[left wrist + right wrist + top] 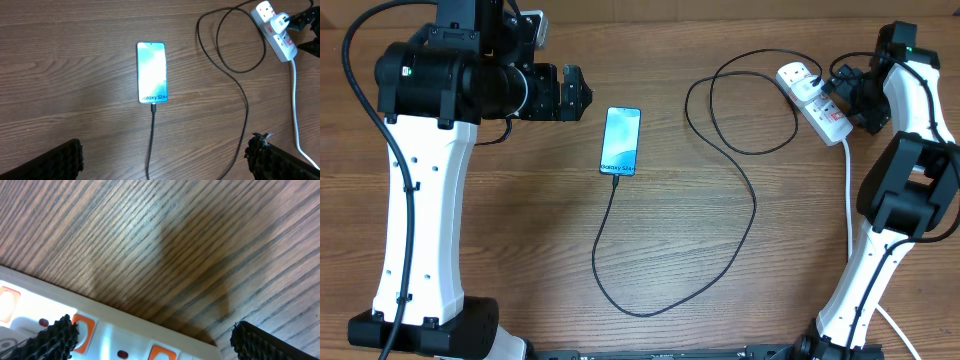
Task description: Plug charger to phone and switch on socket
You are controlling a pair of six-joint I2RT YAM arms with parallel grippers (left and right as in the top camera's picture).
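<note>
The phone (621,140) lies flat mid-table with its blue screen lit; it also shows in the left wrist view (151,72). The thin black charger cable (740,240) is plugged into the phone's near end and loops right to a plug in the white power strip (813,100). The cable also shows in the left wrist view (151,135). My left gripper (572,92) is open and empty, left of the phone and above the table (165,160). My right gripper (855,100) is open, right at the power strip, whose orange-red switches (82,325) show between its fingers (150,340).
The strip's thick white lead (848,200) runs down the right side beside the right arm's base. The left arm's white body (415,200) stands at the left. The wooden table (520,260) shows bare wood around the cable loop.
</note>
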